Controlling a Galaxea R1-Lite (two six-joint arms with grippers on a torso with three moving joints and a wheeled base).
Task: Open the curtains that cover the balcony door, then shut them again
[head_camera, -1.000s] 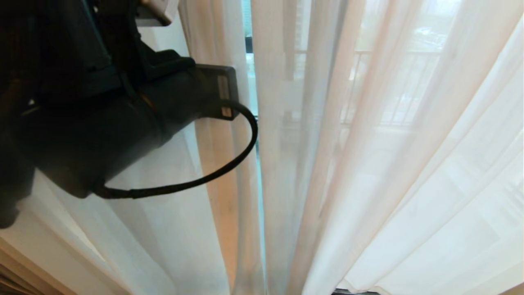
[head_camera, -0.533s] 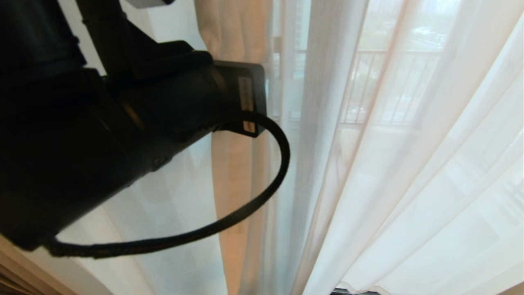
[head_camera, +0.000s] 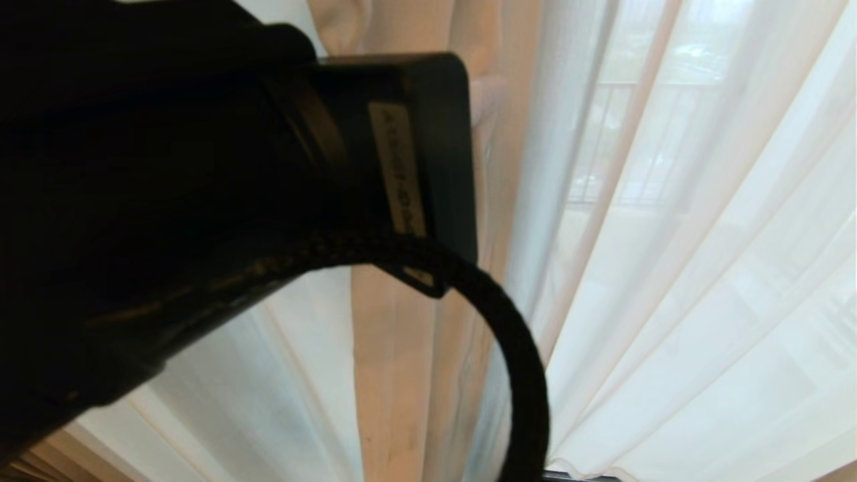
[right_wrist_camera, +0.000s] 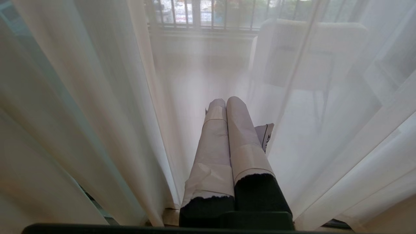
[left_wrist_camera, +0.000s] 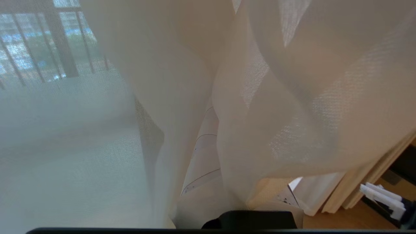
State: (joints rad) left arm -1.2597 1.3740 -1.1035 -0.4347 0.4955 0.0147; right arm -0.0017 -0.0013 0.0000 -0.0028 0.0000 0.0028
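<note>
The sheer white translucent curtains [head_camera: 669, 281] with cream-beige vertical folds are hanging across the whole head view, gathered into a denser beige bundle just right of the black left arm housing [head_camera: 167, 201], which is filling the upper left of that view. A pale label [head_camera: 400, 175] is running down the housing's end plate, but its writing is too blurred to read, and a thick black braided cable [head_camera: 515, 348] is looping down from under it. In the left wrist view the left end effector [left_wrist_camera: 211, 162] is wrapped in white tape and is sitting buried among the folds; only part of one taped finger [left_wrist_camera: 203, 156] is showing, the jaws are closed, and I cannot tell whether any fabric is caught between them. The right end effector [right_wrist_camera: 227, 107] is pointing into the curtains, its two taped fingers [right_wrist_camera: 242, 139] pressed together with nothing between them, fabric hanging on both sides. Through the cloth the black-barred balcony railing [right_wrist_camera: 208, 14] and a pale balcony floor [right_wrist_camera: 201, 74] are showing faintly; the balcony door itself is lying behind the curtains and is not distinguishable. A strip of wooden room floor [left_wrist_camera: 338, 219] is showing beneath the wavy hem.
</note>
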